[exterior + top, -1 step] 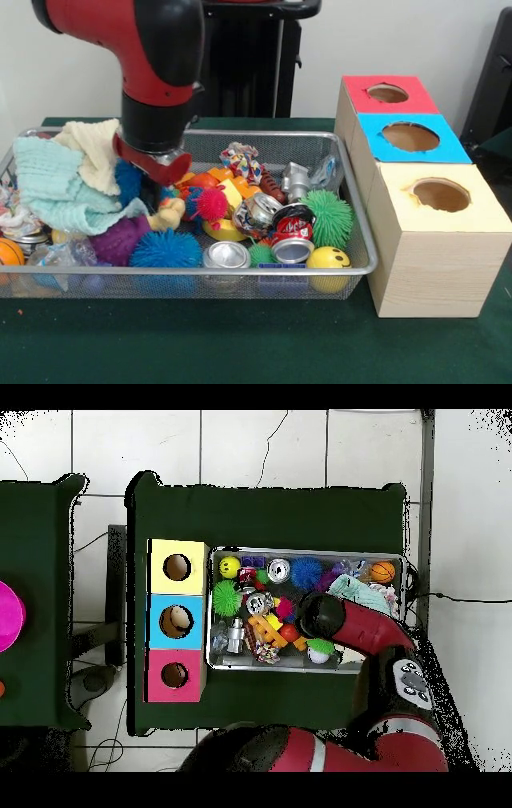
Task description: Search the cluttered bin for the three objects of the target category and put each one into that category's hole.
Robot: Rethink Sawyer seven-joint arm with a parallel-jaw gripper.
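At the bin's (pixel 352 200) left centre, the end effector (pixel 152 188) sits buried among toys, grip state hidden; boxes (pixel 432 232) lie far right

1. Bin (pixel 352 268) sits on the table (pixel 240 344), with the box (pixel 424 240) touching its right side.
2. Cloth (pixel 56 188) lies at the bin's left, cans (pixel 272 220) near the middle.
3. Arm (pixel 156 96) reaches into the bin.

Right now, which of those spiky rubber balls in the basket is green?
The green spiky ball by the basket's right end, above the yellow smiley ball. The other big spiky ball is blue; the small one is pink.
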